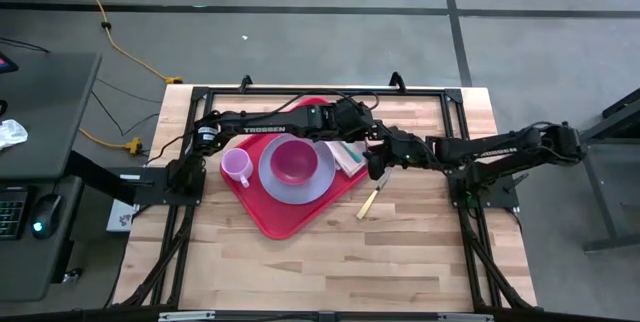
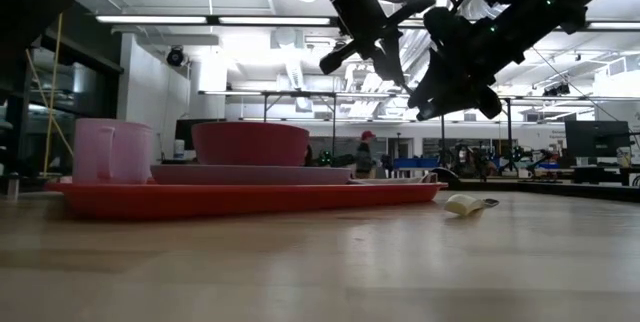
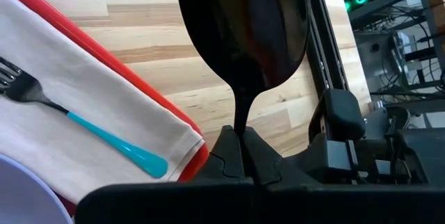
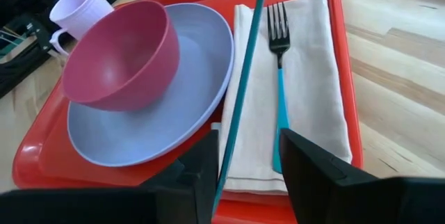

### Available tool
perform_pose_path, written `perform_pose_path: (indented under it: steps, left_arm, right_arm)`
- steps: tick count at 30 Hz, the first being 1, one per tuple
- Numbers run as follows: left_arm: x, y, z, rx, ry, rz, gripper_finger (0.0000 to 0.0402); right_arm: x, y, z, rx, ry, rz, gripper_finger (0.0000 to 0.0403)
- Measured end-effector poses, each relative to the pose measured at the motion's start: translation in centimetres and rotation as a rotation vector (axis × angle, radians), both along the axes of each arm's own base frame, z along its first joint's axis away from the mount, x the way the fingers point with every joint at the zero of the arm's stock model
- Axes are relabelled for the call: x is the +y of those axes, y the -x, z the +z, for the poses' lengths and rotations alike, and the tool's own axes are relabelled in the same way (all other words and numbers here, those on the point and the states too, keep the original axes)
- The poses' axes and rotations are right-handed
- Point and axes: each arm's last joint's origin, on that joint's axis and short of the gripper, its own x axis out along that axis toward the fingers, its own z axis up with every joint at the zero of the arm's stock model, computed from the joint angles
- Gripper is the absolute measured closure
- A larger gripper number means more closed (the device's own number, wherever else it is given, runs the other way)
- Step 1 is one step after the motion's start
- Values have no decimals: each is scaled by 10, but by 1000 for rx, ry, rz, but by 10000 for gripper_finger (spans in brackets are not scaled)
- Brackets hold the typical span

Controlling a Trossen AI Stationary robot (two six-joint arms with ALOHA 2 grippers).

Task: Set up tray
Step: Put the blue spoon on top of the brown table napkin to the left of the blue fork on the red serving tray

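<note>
The red tray (image 1: 265, 212) lies mid-table. It bears a lavender plate (image 1: 316, 185) with a pink bowl (image 1: 292, 160), a cup (image 1: 237, 167), and a white napkin (image 4: 313, 92) with a teal-handled fork (image 4: 280, 78). Above the tray's right end, my left gripper (image 3: 240, 144) is shut on a spoon with a black bowl (image 3: 240, 29) and a teal handle (image 4: 240, 92). My right gripper (image 4: 247, 168) is open, one finger on either side of that handle's free end. My left gripper pinches the spoon's thin black neck (image 3: 241, 123), just below the bowl, between its two fingers. The fingers slant down from the table's left and lie across the spoon. The spoon hangs clear above the tray, tilted, its handle end lower. My right gripper has the teal handle (image 4: 224, 168) running close by one finger (image 4: 207, 172); I cannot tell whether they touch.
A cream-handled knife (image 1: 370, 200) lies on the bare wood just right of the tray, below both grippers. Black frame rails (image 1: 455, 112) border the table's far and side edges. Open wood lies along the near side.
</note>
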Motion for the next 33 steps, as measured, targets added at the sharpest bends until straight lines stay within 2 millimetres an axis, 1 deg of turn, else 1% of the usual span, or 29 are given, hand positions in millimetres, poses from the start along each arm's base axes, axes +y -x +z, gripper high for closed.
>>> perform_pose_path:
  steps: [4,11,13,22,29,33]
  left_arm:
    - [0,-1,1,-6,-4,-3,392]
    - [0,-1,1,-14,3,-12,392]
    - [0,-1,1,-13,5,-14,392]
    - [-1,-1,1,-11,3,-28,391]
    - [-1,-1,0,0,3,-36,347]
    - [-2,0,0,7,8,-40,330]
  right_arm:
    - [-1,0,0,7,6,3,302]
    - [0,0,0,20,31,35,385]
    - [0,0,-1,29,42,42,397]
    - [-1,1,-1,34,50,41,402]
    - [-3,1,-1,32,36,57,402]
    - [-5,1,-1,27,32,58,402]
